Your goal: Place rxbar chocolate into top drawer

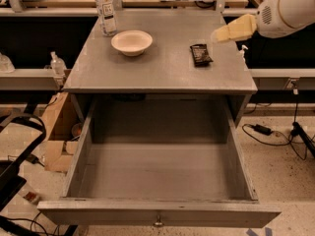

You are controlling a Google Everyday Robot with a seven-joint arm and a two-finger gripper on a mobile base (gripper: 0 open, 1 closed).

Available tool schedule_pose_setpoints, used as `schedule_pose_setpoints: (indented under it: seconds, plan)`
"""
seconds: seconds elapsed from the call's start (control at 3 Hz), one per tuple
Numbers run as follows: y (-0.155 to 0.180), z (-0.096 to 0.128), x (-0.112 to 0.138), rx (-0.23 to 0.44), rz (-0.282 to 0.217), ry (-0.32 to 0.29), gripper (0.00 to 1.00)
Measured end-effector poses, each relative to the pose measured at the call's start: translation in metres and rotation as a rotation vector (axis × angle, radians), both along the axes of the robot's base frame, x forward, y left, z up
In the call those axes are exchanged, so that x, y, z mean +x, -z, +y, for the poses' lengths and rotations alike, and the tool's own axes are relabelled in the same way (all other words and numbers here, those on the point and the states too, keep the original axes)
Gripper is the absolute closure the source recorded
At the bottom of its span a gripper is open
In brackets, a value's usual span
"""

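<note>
The rxbar chocolate (201, 54), a small flat dark wrapper, lies on the grey cabinet top (162, 68) at the right. The top drawer (157, 213) is pulled fully open below and its inside is empty; a small knob sits at the middle of its front panel. My gripper (221, 35) reaches in from the upper right on a white arm. Its yellowish tip hovers above the top, just to the upper right of the bar, not touching it.
A white bowl (131, 42) and a water bottle (106, 10) stand on the back left of the cabinet top. Cardboard boxes (56, 132) sit on the floor at the left. Cables (275, 132) lie on the floor at the right.
</note>
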State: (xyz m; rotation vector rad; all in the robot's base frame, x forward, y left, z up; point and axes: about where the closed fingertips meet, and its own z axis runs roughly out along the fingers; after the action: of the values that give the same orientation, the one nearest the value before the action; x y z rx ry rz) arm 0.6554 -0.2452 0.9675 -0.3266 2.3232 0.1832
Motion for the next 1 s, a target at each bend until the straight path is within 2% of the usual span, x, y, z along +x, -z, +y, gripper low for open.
schedule_pose_setpoints:
  seconds: [0.33,0.67,1.0]
  plan:
    - [0.007,0.008,0.064,0.046,-0.042,0.036,0.0]
    - [0.024,0.023,0.129,0.016,-0.033,0.046,0.0]
    - [0.024,0.023,0.129,0.016,-0.032,0.046,0.0]
